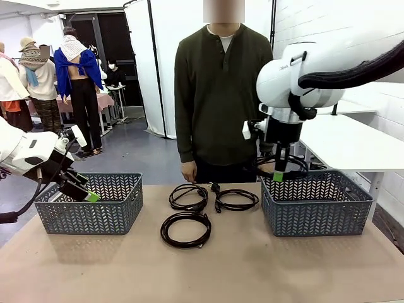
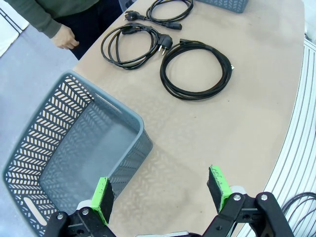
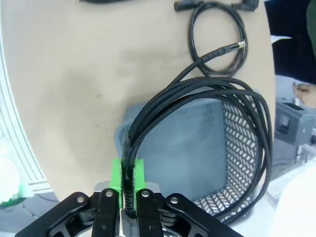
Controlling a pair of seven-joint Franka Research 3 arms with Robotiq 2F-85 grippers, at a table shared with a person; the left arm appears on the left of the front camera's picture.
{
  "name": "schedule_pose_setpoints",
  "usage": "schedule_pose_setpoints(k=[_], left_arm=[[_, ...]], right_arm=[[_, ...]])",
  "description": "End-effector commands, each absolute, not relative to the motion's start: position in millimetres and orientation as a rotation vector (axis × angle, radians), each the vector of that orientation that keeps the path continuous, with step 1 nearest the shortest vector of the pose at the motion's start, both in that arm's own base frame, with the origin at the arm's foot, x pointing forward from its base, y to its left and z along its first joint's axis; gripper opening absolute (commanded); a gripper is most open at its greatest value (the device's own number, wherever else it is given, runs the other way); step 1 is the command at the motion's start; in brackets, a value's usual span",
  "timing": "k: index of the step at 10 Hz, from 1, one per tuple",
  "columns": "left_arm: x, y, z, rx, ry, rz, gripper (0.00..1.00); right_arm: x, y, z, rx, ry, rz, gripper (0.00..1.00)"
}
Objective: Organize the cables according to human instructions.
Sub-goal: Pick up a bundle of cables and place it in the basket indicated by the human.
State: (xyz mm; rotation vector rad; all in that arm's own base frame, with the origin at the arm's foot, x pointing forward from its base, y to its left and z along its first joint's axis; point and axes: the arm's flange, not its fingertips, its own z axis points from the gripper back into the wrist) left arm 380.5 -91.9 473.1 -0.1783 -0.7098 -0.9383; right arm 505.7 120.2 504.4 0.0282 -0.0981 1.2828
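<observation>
My left claw [image 2: 160, 195] hangs spread wide with nothing between its green pads. One pad sits over the corner wall of the left basket [image 2: 64, 148], and the other over bare bench [image 1: 252, 271]. That wall is the one thing close under me on this side.

Past the basket, three cables lie coiled flat on the bench between the two baskets. The far-left cable [image 1: 188, 196] lies just beside the far-right cable [image 1: 237, 200]. The near cable [image 1: 185, 229] lies in front of them, toward me, apart from both. A person stands at the far edge behind them, one hand [image 1: 188, 170] hanging near the far-left cable.

My right claw [image 3: 127, 177] is pressed together, pinching the held cable [image 3: 197, 98], a braided black bundle gripped between the pads. Its loop hangs over the right basket [image 1: 315, 202], above the rim at the corner nearest the middle. Bare bench lies between that basket and the far-right cable.
</observation>
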Motion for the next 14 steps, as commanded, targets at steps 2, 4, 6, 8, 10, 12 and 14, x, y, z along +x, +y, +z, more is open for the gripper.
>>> schedule_pose_setpoints(k=[2,4,6,8,10,12,14], left_arm=[[382.3,-90.5,471.6,-0.191,-0.713,-0.929,1.0],[382.3,-90.5,471.6,-0.191,-0.713,-0.929,1.0],[382.3,-90.5,471.6,-0.191,-0.713,-0.929,1.0],[382.3,-90.5,471.6,-0.191,-0.713,-0.929,1.0],[382.3,-90.5,471.6,-0.191,-0.713,-0.929,1.0],[382.3,-90.5,471.6,-0.191,-0.713,-0.929,1.0],[382.3,-90.5,471.6,-0.191,-0.713,-0.929,1.0]], right_arm=[[503.3,81.2,492.0,-0.035,-0.139,1.376,0.0],[505.7,58.2,483.1,-0.017,-0.138,1.438,0.0],[509.1,39.1,475.6,-0.032,-0.135,1.496,0.0],[517.8,22.3,468.9,-0.034,-0.138,1.553,0.0],[526.3,12.1,461.6,-0.045,-0.129,1.567,0.0],[538.5,7.9,457.2,-0.032,-0.123,1.561,0.0],[546.5,6.4,454.4,-0.013,-0.108,1.566,0.0]])
